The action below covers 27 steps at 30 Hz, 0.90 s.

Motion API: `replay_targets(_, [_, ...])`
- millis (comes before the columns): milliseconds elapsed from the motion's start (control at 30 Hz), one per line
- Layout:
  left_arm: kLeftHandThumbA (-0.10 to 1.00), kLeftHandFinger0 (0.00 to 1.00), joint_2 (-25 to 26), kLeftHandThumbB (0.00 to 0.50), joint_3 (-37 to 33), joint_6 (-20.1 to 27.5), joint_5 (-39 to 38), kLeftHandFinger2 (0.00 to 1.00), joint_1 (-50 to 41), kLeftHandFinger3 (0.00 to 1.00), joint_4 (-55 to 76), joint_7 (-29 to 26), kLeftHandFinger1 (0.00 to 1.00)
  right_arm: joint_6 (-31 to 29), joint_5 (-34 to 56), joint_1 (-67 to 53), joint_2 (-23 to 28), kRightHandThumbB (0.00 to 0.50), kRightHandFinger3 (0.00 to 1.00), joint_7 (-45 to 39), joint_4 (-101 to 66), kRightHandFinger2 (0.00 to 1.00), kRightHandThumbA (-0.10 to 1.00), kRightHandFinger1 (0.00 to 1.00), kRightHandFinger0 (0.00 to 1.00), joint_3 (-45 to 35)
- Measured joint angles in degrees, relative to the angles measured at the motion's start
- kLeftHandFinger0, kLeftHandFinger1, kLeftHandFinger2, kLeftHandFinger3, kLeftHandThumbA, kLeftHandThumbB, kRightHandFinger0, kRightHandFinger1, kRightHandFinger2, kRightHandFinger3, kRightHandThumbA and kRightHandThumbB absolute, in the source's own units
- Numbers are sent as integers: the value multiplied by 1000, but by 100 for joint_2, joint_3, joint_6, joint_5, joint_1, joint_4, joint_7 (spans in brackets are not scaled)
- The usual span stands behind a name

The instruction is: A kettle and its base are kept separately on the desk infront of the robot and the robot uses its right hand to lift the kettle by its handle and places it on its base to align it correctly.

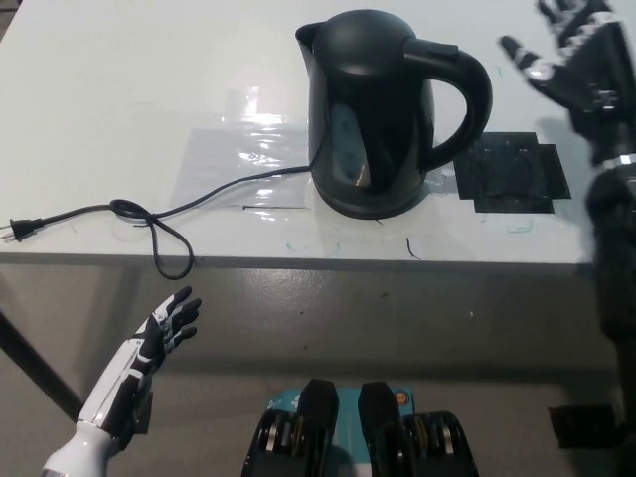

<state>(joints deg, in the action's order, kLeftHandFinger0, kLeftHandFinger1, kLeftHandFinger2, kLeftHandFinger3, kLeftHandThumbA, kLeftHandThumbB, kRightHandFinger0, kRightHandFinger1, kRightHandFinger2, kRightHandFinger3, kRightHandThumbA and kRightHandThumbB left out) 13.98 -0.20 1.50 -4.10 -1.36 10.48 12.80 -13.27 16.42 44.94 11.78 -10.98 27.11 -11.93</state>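
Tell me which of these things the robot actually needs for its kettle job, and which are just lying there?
Needed: kettle on its base; right robot hand, open and clear of the handle.

Lying about: power cord, black tape patch, clear tape, left robot hand below the desk.
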Motion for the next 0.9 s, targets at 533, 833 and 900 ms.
replay_targets(533, [1000,1000,-10,90,3,-7,1,1000,-4,1000,-81,-1,1000,141,-377,-2492,49,497,1000,165,-3320,1000,1000,1000,1000,-47])
replay_targets(833, [1000,1000,-8,104,20,26,0,1000,11,1000,-78,0,1000,-198,-906,-4225,45,500,1000,144,-3877,1000,1000,1000,1000,261])
replay_targets(900, [1000,1000,-8,111,22,33,0,1000,11,1000,-77,0,1000,-244,-927,-4295,29,479,1000,143,-3827,1000,1000,1000,1000,320])
